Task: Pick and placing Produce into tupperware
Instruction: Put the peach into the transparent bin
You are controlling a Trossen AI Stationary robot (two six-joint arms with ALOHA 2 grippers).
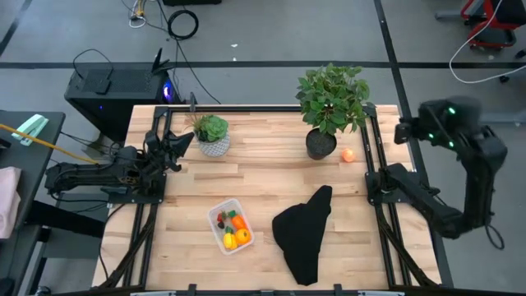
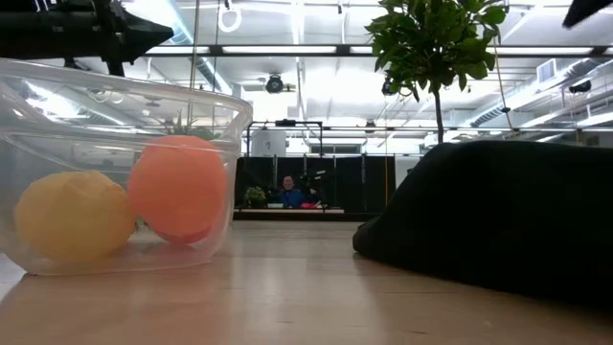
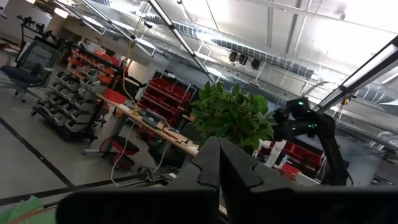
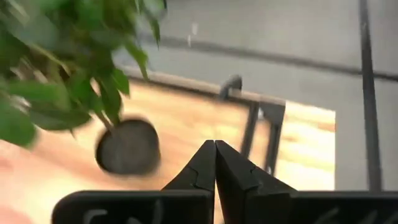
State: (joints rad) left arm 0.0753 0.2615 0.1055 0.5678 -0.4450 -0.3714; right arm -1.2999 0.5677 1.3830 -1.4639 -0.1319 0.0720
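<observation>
In the low view you see only part of the tupperware (image 2: 120, 172): its left side is cut off by the frame edge, and only a yellow piece (image 2: 72, 216) and a peach piece (image 2: 179, 187) show through the wall. From above, the tupperware (image 1: 231, 225) sits lower centre of the table (image 1: 255, 156), holding red, orange and yellow produce too small to name. One orange piece (image 1: 348, 154) lies loose at right of centre, just beside the big plant's (image 1: 331, 103) pot. A black cloth (image 1: 304, 232) lies right of the tupperware, apart from it, and fills the low view's right half. A small plant (image 1: 212, 134) stands upper left. Your left gripper (image 3: 219, 163) hangs by the table's left edge, fingers pressed together, empty. Your right gripper (image 4: 215, 160), at the right edge, is likewise closed on nothing; its view is blurred.
</observation>
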